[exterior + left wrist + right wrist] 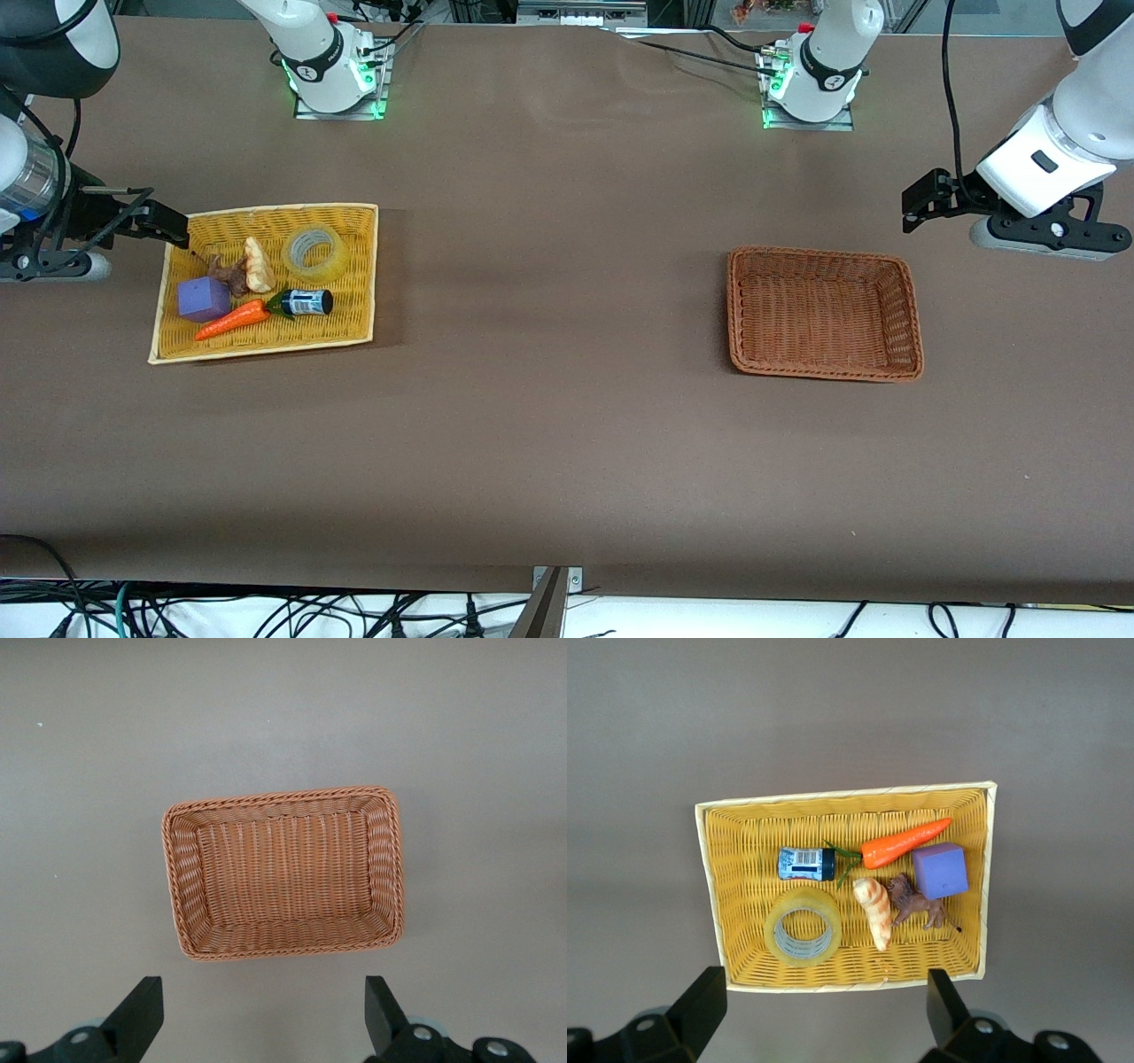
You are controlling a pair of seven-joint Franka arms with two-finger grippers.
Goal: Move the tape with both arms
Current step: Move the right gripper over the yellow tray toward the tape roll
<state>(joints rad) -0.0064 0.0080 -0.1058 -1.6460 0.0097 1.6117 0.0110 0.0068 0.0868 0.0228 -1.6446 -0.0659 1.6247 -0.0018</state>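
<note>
One tape roll lies flat in the yellow basket, in the corner toward the robot bases and toward the brown basket. Judged light, stiff and smooth-sided, it is best pinched across its wall, one finger in the wide centre hole, since the outer face looks slippery. Sharing the yellow basket: one small dark bottle, one toy carrot, one purple cube, one pale shell-like piece and one brown animal figure. The right gripper hangs over the yellow basket's outer rim, jaws spread. The left gripper waits, jaws spread, above the table beside the one empty brown basket.
</note>
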